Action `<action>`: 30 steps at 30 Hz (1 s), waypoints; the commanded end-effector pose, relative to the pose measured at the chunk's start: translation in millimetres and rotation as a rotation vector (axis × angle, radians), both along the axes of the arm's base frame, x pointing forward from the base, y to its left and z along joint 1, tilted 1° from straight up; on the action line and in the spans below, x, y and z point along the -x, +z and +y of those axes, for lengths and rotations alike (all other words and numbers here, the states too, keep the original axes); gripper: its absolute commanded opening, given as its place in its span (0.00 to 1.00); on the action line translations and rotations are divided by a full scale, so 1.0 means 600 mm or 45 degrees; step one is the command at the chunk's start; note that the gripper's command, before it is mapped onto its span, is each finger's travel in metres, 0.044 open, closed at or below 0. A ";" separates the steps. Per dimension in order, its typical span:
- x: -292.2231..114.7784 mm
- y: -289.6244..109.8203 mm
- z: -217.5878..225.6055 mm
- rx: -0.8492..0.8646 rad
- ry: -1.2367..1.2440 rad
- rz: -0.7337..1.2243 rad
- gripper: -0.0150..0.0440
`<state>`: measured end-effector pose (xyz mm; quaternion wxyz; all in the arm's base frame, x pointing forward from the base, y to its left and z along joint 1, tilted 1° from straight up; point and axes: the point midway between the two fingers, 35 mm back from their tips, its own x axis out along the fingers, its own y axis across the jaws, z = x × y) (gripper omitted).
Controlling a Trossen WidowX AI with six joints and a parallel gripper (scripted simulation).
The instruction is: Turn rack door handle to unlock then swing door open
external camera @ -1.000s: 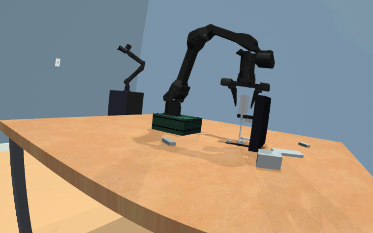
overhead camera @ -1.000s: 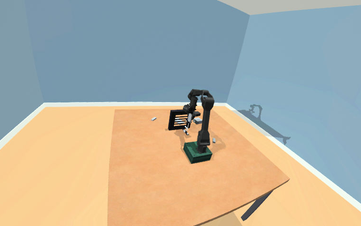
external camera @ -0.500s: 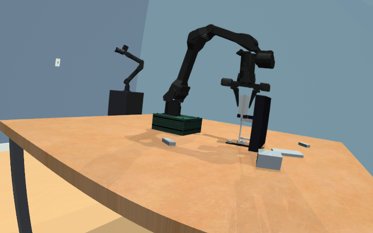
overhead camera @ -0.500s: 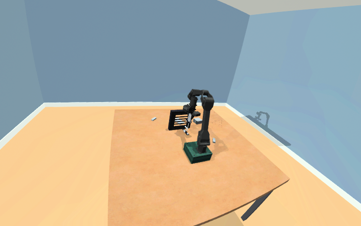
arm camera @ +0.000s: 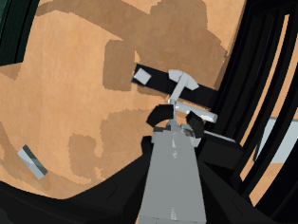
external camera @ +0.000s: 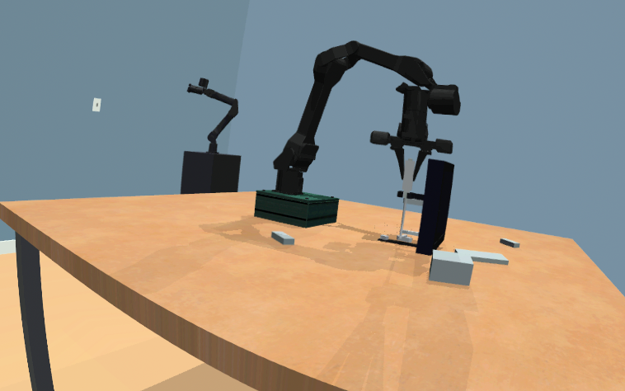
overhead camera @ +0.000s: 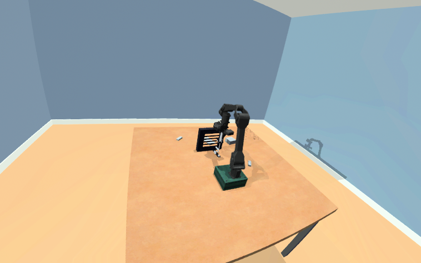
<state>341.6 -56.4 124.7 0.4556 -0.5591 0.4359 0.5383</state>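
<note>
The dark rack frame (overhead camera: 200,140) (external camera: 435,209) stands upright on the table, with its slatted door (arm camera: 247,85) flush in it as far as I can tell. The pale upright handle (overhead camera: 221,137) (external camera: 408,170) (arm camera: 174,190) stands at the door's right side in the top view, with a black bracket (external camera: 415,195) (arm camera: 220,150) beside it. A pale T-shaped part (arm camera: 182,81) at its foot lies over a dark strip (arm camera: 158,85) on the table. My gripper (external camera: 408,179) (arm camera: 172,164) points down and is shut on the handle's upper part, one finger on each side. The fingertips are unclear in the top view.
A large pale block (overhead camera: 230,140) (external camera: 451,269) and a flat one (external camera: 490,257) lie near the rack. Small pale blocks lie beyond it (overhead camera: 179,138) (external camera: 509,242) and near my green base (overhead camera: 230,179) (external camera: 295,209). The rack's edge is close beside the gripper.
</note>
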 end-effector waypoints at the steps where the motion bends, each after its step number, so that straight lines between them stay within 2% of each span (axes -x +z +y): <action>1: 0.000 -0.001 0.001 -0.003 0.001 0.000 0.38; 11: 0.000 -0.001 0.001 -0.003 0.001 0.000 0.27; 15: 0.001 -0.001 0.001 -0.004 -0.017 0.001 0.27; 30: 0.022 -0.002 0.009 -0.020 -0.414 0.004 0.27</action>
